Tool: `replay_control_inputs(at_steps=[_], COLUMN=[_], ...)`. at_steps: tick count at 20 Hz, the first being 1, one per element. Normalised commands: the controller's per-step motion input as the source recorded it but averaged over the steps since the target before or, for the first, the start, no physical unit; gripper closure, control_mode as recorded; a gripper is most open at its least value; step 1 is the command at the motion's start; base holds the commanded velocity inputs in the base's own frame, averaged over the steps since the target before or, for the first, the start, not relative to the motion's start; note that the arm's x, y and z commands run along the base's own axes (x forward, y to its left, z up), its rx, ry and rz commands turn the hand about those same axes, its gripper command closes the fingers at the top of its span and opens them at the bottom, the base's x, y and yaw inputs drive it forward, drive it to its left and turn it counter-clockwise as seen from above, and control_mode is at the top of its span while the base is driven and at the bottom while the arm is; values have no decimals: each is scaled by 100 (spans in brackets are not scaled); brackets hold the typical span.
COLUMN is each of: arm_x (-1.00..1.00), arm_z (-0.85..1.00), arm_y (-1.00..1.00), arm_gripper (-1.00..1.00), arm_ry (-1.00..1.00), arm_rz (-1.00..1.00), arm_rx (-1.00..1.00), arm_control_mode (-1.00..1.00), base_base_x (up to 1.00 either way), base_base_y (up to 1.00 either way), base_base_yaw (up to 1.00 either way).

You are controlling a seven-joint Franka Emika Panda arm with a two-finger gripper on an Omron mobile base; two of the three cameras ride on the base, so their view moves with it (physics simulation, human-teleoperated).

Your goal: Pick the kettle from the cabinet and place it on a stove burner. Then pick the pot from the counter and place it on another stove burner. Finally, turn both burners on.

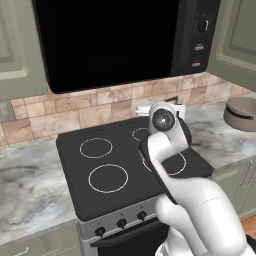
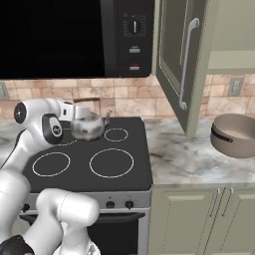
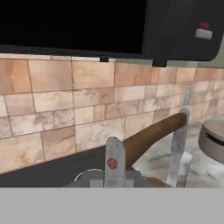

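- The gripper (image 3: 144, 153) is clamped tight on the kettle's (image 2: 88, 125) brown handle (image 3: 154, 133), one finger (image 3: 114, 162) on each side.
- The kettle hangs just over the cooktop (image 2: 84, 154), above its back rings, at 9 o'clock from the rear burner (image 2: 116, 134).
- The pot (image 2: 236, 134) sits on the counter (image 2: 189, 162), at 3 o'clock from the cooktop.
- The cabinet (image 2: 182, 60) door stands open.
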Motion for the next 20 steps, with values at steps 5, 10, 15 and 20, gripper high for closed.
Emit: replay_control_inputs(at_steps=[5,10,15,20], arm_x=[35,28,26,31], arm_z=[-21,-20,-21,-21], arm_y=[0,0,0,0], arm_gripper=[100,100,100,100], arm_ry=[0,0,0,0], arm_rz=[0,-1,-3,-6], arm_rx=[0,0,0,0], arm_control_mode=[-100,-100,-100,-100], base_base_x=[0,0,0,0], base_base_y=[0,0,0,0], base_base_yaw=[0,0,0,0])
